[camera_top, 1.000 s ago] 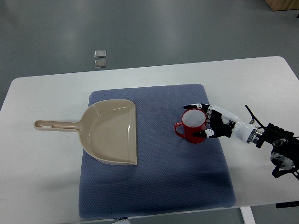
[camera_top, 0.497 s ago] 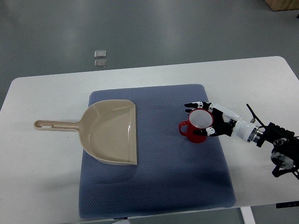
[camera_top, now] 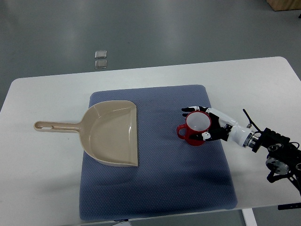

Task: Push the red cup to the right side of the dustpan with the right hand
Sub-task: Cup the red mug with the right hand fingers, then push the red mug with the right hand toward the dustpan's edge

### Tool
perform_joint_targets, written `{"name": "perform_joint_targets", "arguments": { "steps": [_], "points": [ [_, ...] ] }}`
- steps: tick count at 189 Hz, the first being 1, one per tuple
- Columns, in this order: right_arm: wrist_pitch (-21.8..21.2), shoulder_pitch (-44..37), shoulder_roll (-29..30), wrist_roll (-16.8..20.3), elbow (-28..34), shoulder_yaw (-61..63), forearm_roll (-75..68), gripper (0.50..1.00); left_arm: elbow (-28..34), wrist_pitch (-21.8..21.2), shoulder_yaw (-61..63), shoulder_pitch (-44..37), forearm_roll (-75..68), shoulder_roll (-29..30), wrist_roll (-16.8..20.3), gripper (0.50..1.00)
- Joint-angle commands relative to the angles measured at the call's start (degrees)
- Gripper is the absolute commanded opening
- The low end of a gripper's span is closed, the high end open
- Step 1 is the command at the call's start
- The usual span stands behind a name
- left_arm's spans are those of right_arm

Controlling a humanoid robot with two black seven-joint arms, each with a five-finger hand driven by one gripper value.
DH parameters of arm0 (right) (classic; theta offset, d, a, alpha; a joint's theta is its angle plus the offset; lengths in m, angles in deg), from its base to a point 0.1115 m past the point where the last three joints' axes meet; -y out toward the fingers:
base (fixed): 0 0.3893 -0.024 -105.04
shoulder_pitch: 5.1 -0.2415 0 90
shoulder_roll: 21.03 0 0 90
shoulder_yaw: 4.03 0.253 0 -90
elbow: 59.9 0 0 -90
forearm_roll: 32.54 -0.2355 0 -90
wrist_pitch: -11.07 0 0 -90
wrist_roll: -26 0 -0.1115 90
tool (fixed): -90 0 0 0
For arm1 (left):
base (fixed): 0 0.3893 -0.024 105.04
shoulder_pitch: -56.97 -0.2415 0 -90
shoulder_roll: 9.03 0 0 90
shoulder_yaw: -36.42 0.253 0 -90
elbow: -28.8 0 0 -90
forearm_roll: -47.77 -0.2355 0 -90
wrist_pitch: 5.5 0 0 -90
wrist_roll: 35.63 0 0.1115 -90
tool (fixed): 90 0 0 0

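The white table (camera_top: 47, 188) fills most of the view, and its near-right corner gets cut off by the frame, but you can see its near edge at the lower right. On top of it sits a big blue mat (camera_top: 160, 188), fully in view along its near edge. Beyond the far edge of the table it's just grey floor, with two small square floor plates (camera_top: 100, 59) out there, too tiny to make out properly.

The beige dustpan (camera_top: 113, 134) lies on the left part of the mat with its open mouth facing right; its handle sticks out left past the mat onto bare table.

The right arm comes in from the right edge, low on the picture, and the black joint hardware near the frame edge is partly cut off. The right robot hand (camera_top: 207, 127) is wrapped around the red cup (camera_top: 196, 128), with one finger curling round the far side of the rim and another round the near side, so it's cupping the mug from the right. The palm side is hidden behind the cup, so how much actually touches is hard to say.

The cup stands upright on the mat's right part, white inside, handle pointing left toward the dustpan, well apart from the pan's mouth with only bare mat between them.
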Motion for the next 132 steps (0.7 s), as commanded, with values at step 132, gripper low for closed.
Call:
{"name": "perform_joint_targets", "arguments": {
  "steps": [132],
  "points": [
    [6.96, -0.04, 8.94, 0.0, -0.28, -2.47, 0.18, 0.926, 0.04, 0.01, -0.09, -0.02, 0.0, 0.0, 0.0, 1.0]
  ]
}}
